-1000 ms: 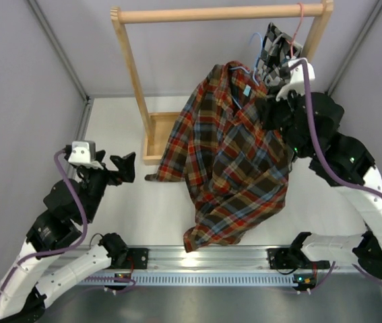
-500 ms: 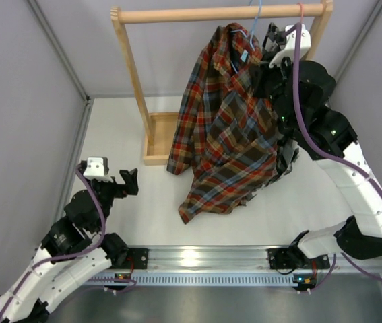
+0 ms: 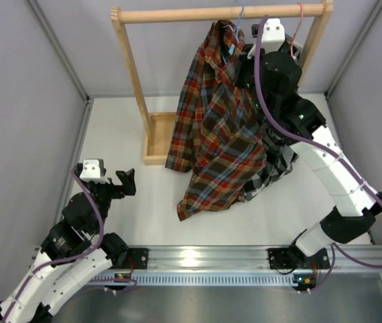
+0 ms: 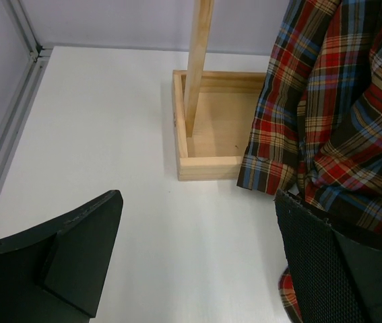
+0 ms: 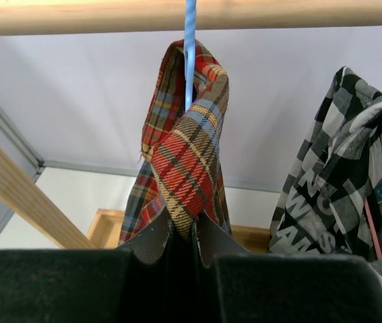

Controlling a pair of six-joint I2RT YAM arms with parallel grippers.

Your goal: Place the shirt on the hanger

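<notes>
Two arms, two garments. At lower left of the overhead view the left gripper (image 3: pixel 126 182) sits idle, jaws wide apart and empty, well apart from the work and too far off to catch anything that falls.

Beyond it, at frame centre, the plaid shirt (image 3: pixel 224 141) hangs in a long, lopsided drape, one cuff just beside the rack's wooden base tray (image 4: pixel 211 128). The fabric looks bunched to one side, so a shoulder may slide off once the support goes.

Higher, at upper centre, the right gripper (image 5: pixel 184 237) is pinched together on the shirt's shoulder, directly below the neck of the light-blue hanger (image 5: pixel 189 40), which rises to the wooden rail (image 3: pixel 177 13). Whether the hook is seated over that rail cannot be told from here. If it is not, letting go would likely drop hanger and shirt together. Cloth caught between the fingers could also drag the hook off as the arm backs away.

Farther right, the black-and-white shirt (image 5: pixel 342 175) hangs close by, and a careless retreat might snag it.
</notes>
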